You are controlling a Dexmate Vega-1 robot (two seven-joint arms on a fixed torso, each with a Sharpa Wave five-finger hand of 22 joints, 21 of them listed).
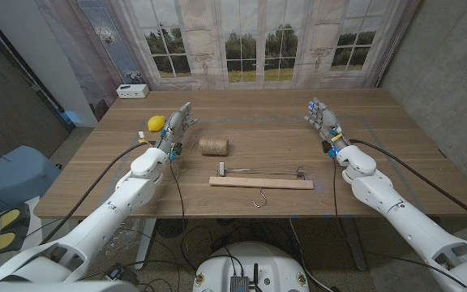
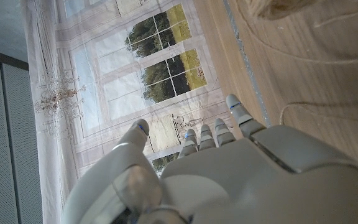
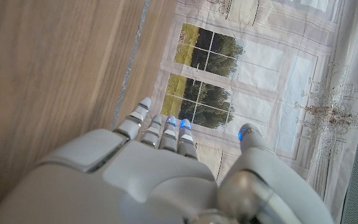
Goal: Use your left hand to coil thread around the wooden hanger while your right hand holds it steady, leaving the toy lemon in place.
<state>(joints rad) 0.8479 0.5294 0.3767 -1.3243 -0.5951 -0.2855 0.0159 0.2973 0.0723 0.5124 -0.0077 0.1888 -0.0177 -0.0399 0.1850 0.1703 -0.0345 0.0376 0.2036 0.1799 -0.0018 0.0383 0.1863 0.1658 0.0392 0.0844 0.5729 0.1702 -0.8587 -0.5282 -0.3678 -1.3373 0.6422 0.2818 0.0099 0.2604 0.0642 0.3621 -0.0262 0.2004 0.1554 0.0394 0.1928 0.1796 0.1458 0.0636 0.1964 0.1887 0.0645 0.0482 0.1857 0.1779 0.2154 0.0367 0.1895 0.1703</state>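
A wooden hanger (image 1: 261,182) with a metal clip bar and a hook lies near the table's front middle. Behind it and to the left stands a spool of brown thread (image 1: 214,146), whose edge (image 2: 277,6) and a loose strand (image 2: 328,112) also show in the left wrist view. A yellow toy lemon (image 1: 156,123) sits at the left. My left hand (image 1: 177,126) stands between the lemon and the spool, fingers apart, holding nothing. My right hand (image 1: 323,119) is at the right, apart from the hanger, also empty with fingers extended.
A small white box (image 1: 132,91) sits at the table's back left corner. A window-print curtain (image 1: 258,40) hangs behind the table. A blue chair (image 1: 10,178) stands off the table's left side.
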